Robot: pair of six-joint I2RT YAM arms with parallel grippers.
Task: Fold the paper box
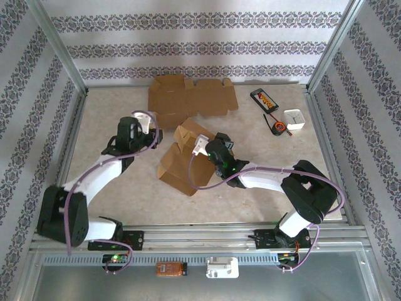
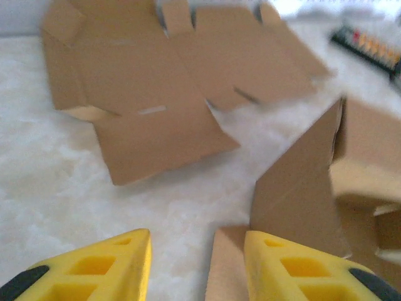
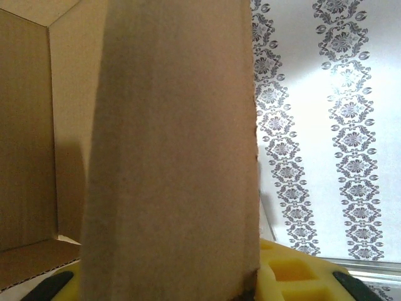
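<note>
Your right tool [image 1: 202, 144] is clamped on an upright flap of the paper box [image 1: 178, 164] mid-counter [image 1: 125, 207], likely to hold that wall up for folding. That arm reaches in low from the box's right. Your left tool [image 2: 195, 266] is open and empty just left of the box, pitched down, probably ready to push a side panel.
</note>
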